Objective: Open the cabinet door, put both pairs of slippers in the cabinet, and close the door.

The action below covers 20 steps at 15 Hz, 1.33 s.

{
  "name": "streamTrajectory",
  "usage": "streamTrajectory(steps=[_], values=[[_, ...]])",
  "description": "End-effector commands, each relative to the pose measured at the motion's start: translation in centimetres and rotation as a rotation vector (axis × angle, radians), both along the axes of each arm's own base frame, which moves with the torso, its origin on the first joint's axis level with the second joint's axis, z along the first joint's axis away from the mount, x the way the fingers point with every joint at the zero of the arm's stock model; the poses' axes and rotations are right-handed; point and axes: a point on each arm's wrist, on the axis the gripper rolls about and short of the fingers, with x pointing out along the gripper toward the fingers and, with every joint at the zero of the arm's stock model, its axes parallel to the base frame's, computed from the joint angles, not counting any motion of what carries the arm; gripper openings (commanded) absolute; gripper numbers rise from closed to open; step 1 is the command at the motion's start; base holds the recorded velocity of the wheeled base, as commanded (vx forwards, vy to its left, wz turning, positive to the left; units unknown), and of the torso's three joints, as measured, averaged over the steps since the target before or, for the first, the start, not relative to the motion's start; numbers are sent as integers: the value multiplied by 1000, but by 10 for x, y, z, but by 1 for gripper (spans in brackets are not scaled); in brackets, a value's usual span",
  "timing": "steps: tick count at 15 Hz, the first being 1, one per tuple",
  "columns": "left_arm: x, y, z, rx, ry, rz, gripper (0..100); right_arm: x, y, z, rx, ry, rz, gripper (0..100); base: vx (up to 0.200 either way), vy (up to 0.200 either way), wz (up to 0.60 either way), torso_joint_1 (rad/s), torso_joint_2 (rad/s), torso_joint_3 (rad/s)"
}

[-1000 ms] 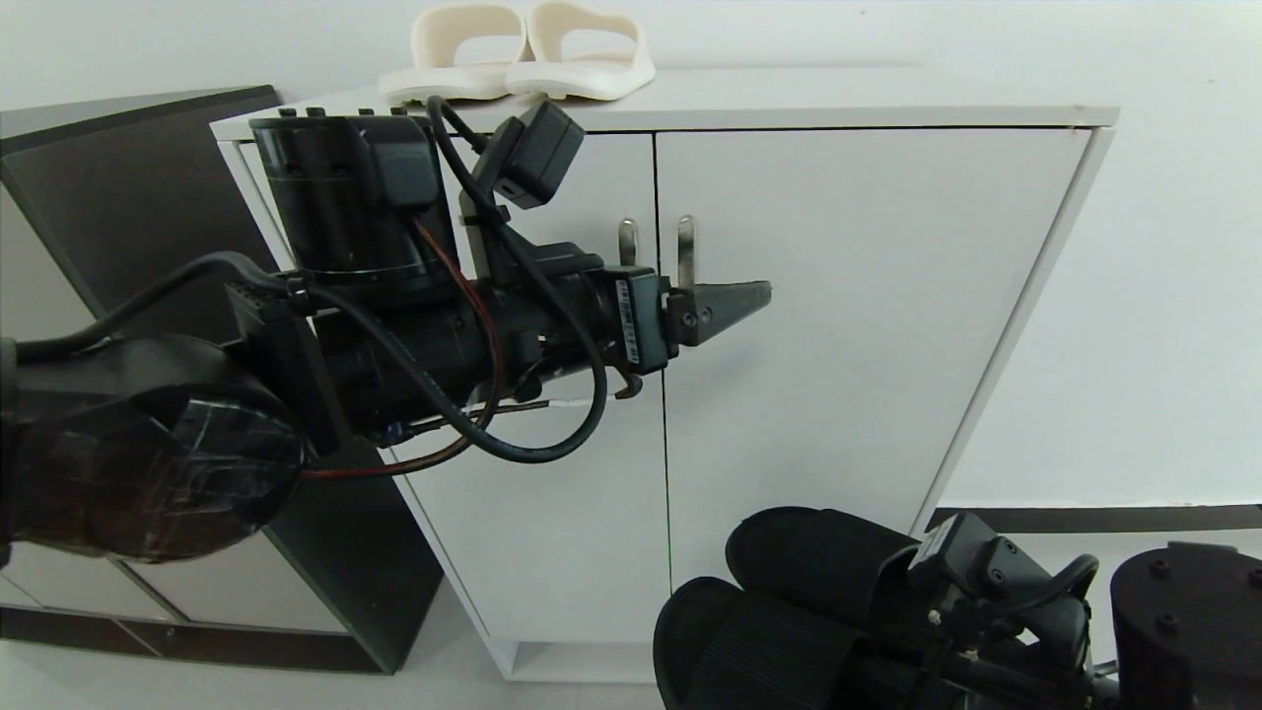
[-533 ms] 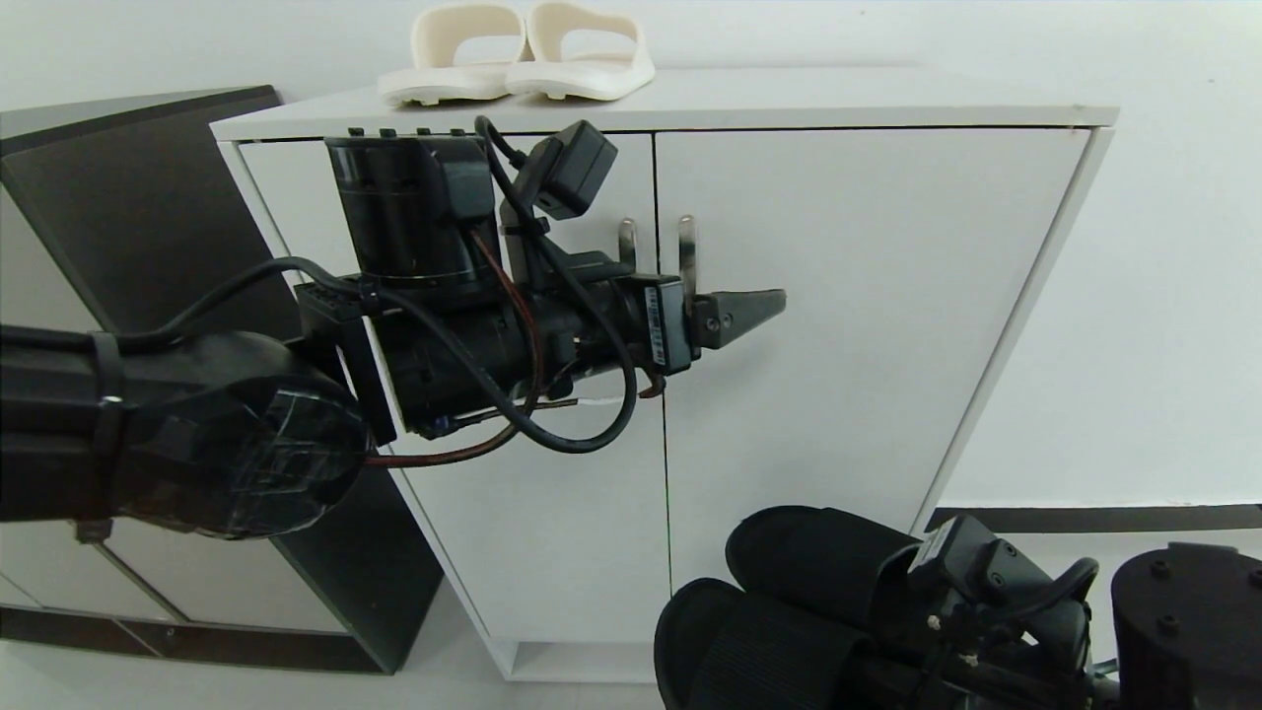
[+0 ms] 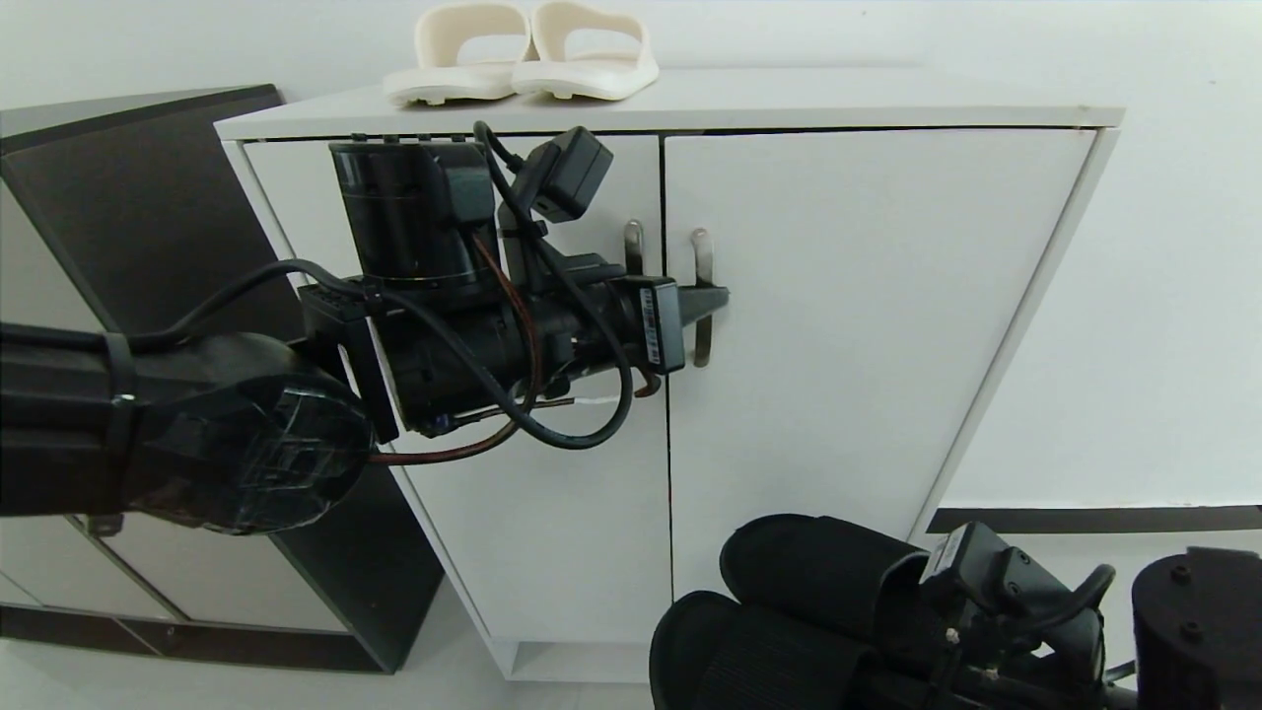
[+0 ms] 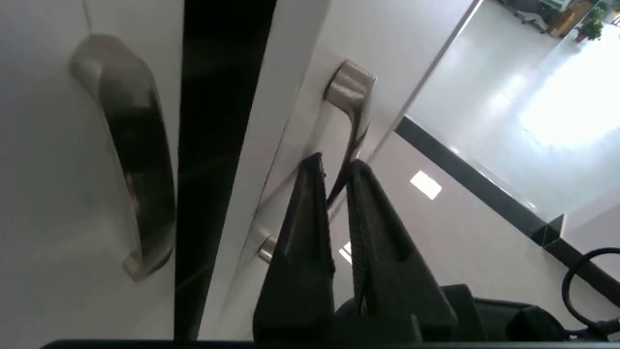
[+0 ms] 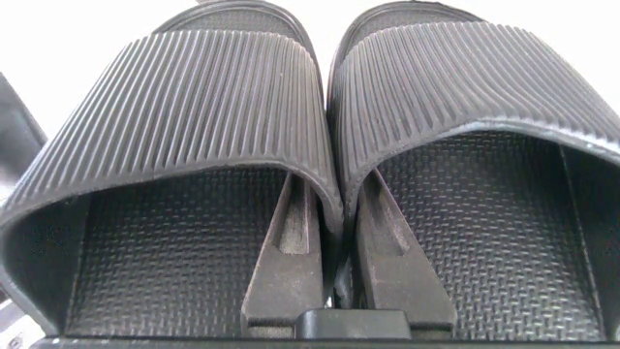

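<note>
A white cabinet (image 3: 848,296) stands in front of me with both doors about shut. Each door carries a metal handle by the middle seam. My left gripper (image 3: 718,298) (image 4: 334,165) is at the right door's handle (image 3: 701,335) (image 4: 351,97), its fingers closed narrowly around the bar. The left door's handle (image 3: 632,247) (image 4: 136,174) is free. A cream pair of slippers (image 3: 523,54) lies on the cabinet top. Low at the right, my right gripper (image 5: 334,194) has one finger in each slipper of the black pair (image 3: 789,582) (image 5: 194,107), pinching their inner walls together.
A dark panel unit (image 3: 128,187) stands against the cabinet's left side. A white wall with a dark baseboard (image 3: 1085,518) lies to the right. Light floor shows below the cabinet's base.
The left arm came forward, then its gripper tip, which stuck out past the right door's handle, drew back onto the handle. The cabinet top shifted slightly. The right arm moved slightly with the black slippers.
</note>
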Motion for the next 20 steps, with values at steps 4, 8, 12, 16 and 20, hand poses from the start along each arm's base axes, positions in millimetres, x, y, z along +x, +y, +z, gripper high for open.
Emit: streamTrajectory(steps=[4,8,12,16,20], values=[[-35,15,8,-12,-10,-37,0,-16,-7,3,37,18,137,0,0,0,0,0,0,0],[-60,36,10,-18,-18,-41,0,-19,-9,0,29,26,160,0,0,0,0,0,0,0],[-89,64,25,-72,-50,-30,0,-23,-7,1,35,22,183,0,0,0,0,0,0,0],[-54,62,43,-169,10,-1,0,-24,-7,2,38,21,185,0,0,0,0,0,0,0],[-19,46,46,-178,11,28,0,-24,-7,1,36,21,184,0,0,0,0,0,0,0]])
